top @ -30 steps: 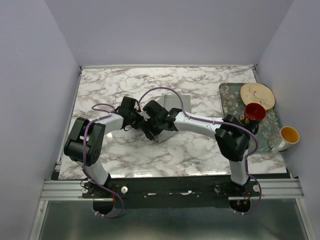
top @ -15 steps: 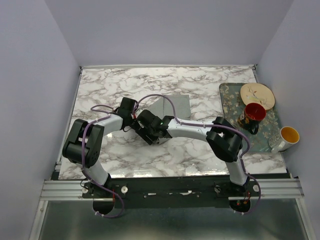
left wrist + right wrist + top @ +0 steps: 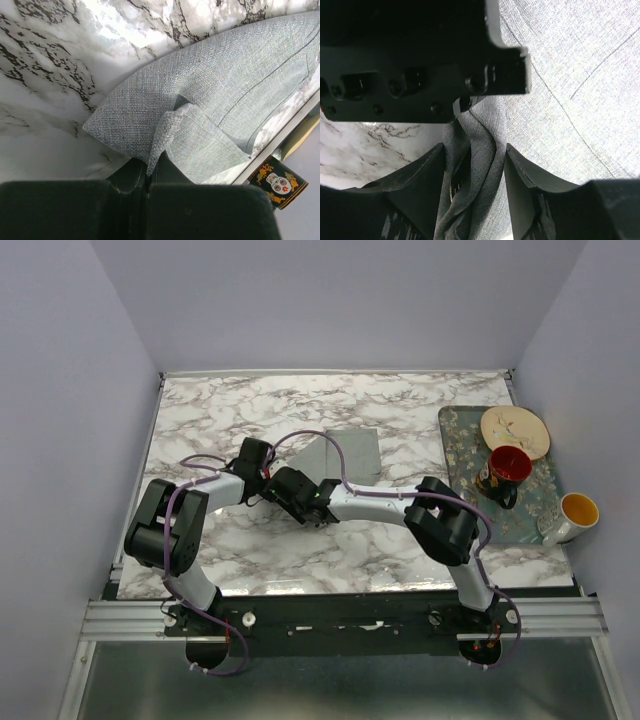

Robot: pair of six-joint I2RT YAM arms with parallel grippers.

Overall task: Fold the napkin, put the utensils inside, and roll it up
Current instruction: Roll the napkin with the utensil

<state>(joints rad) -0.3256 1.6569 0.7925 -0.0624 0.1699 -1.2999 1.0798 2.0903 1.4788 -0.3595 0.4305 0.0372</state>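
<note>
The grey-green napkin point(image 3: 350, 453) lies on the marble table, its near-left part drawn up into a bunch between the two grippers. My left gripper point(image 3: 265, 478) is shut on a corner of the napkin point(image 3: 210, 85), which is pinched between its jaws point(image 3: 149, 172). My right gripper point(image 3: 290, 495) faces it closely. Its jaws point(image 3: 475, 150) are closing around bunched folds of the napkin point(image 3: 570, 75). Something dark with a metal glint sits inside those folds; I cannot tell what it is. No utensils show plainly.
A floral grey tray point(image 3: 455, 430) stands at the right with a cream plate point(image 3: 514, 430) and a red mug point(image 3: 507, 468). A white mug with a yellow inside point(image 3: 572, 515) sits at the tray's near-right corner. The red mug also shows in the left wrist view point(image 3: 275, 182).
The right gripper has come down a little; the left has barely moved. More of the flat napkin now shows behind them.
</note>
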